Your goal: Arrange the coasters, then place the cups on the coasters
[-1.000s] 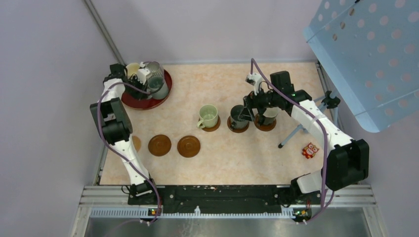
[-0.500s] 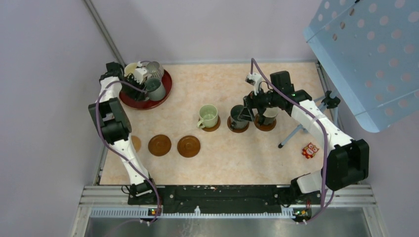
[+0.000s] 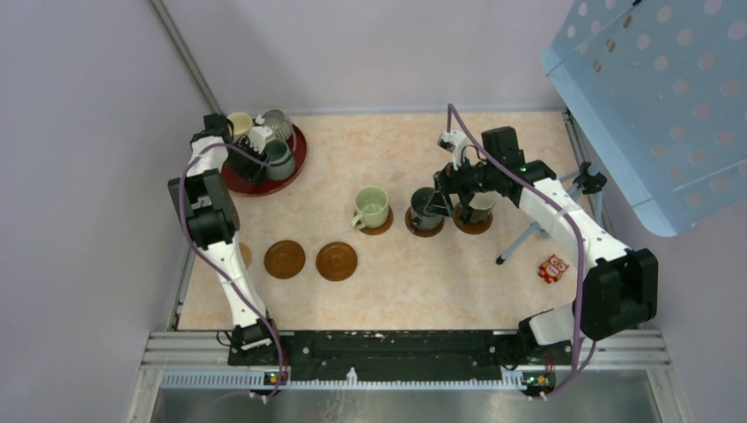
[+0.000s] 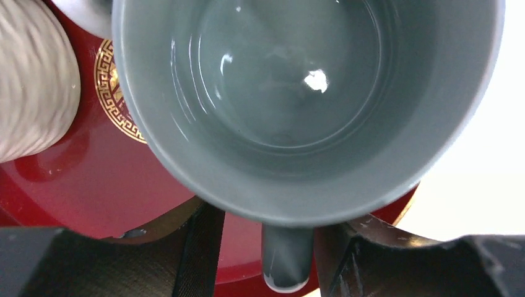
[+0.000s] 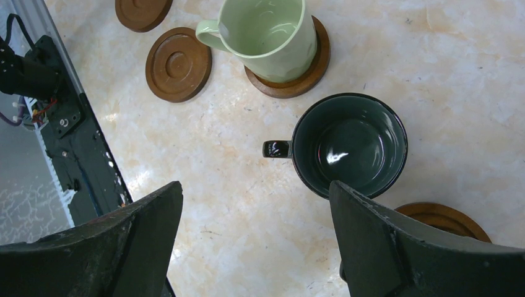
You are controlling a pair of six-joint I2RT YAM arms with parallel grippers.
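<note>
Marble tabletop, lilac walls behind. Red tray upper left. Left gripper has just let go: jaws now apart either side of handle, grey-green mug back down on tray. Fresh grasp likely needed before carry. Right gripper spread wide, empty, over dark green mug. Bare coasters lower left await cups.

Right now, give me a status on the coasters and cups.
Done: the pale green cup, dark green cup and a third cup stand on coasters in a row. In hand: the left gripper straddles the grey-green cup's handle on the red tray, jaws open; the right gripper is open, holding nothing. Left: three tray cups, three bare coasters.
</note>
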